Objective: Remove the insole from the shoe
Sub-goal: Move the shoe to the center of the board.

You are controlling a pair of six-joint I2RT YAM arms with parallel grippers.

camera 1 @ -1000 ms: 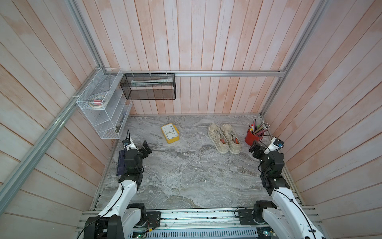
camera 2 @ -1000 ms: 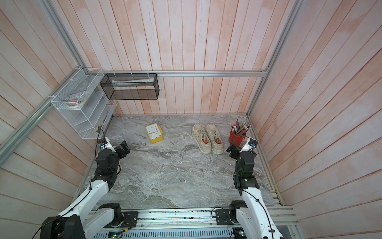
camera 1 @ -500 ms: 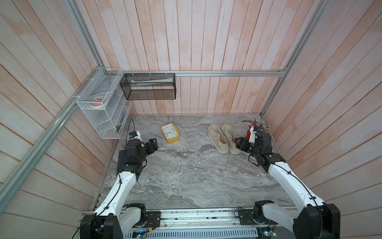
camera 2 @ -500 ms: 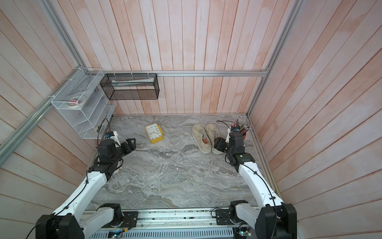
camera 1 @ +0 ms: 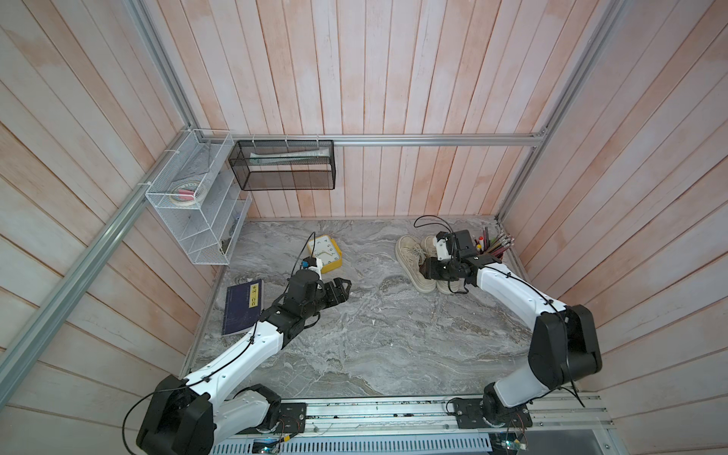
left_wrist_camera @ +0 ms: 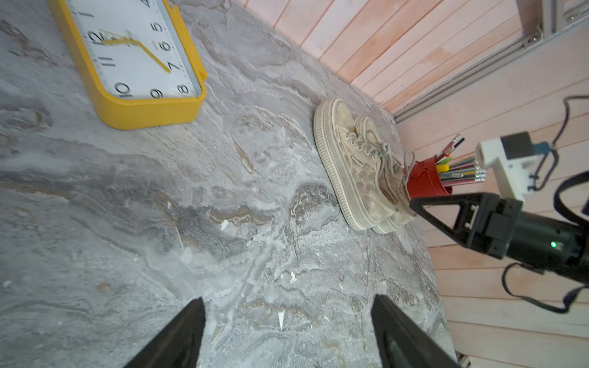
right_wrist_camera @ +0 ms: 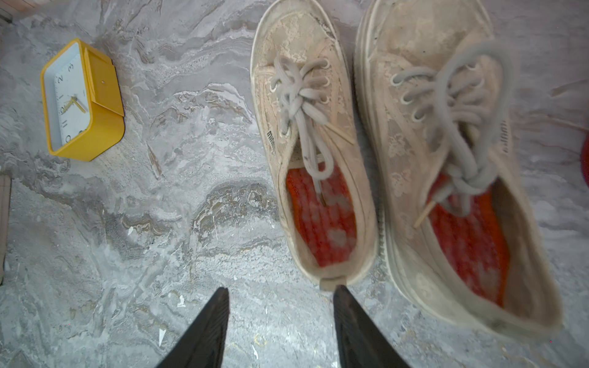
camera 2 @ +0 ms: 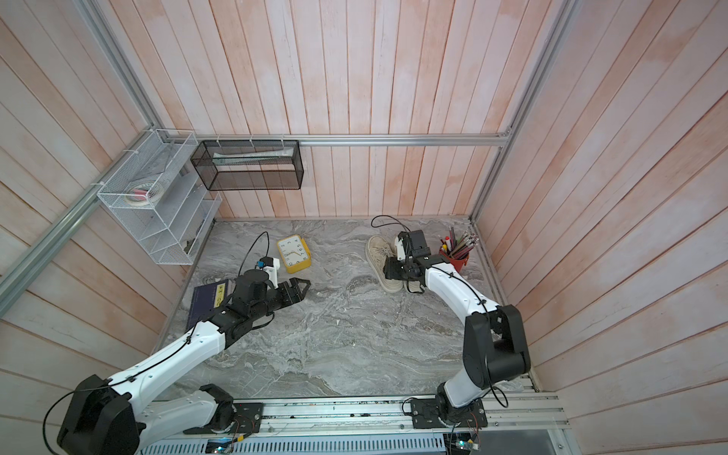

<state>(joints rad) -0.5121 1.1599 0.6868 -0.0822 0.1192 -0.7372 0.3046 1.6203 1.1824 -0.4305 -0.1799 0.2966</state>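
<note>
Two beige lace-up shoes stand side by side at the back right; the shoe nearer the middle shows most, and its twin lies beside it. Each holds an orange-red insole, the twin's insole too. My right gripper hovers over the heels, open and holding nothing, one fingertip just behind the nearer shoe's heel tab. My left gripper is open over bare marble, well left of the shoes.
A yellow clock lies at the back middle. A red pencil cup stands right of the shoes by the wall. A blue book lies at the left. A white wire rack and a black mesh basket hang on the walls.
Both arms have stretched out from their folded pose. The right gripper has swung in over the shoes' heels with its jaws narrowing. The left gripper has moved toward the table's middle.
</note>
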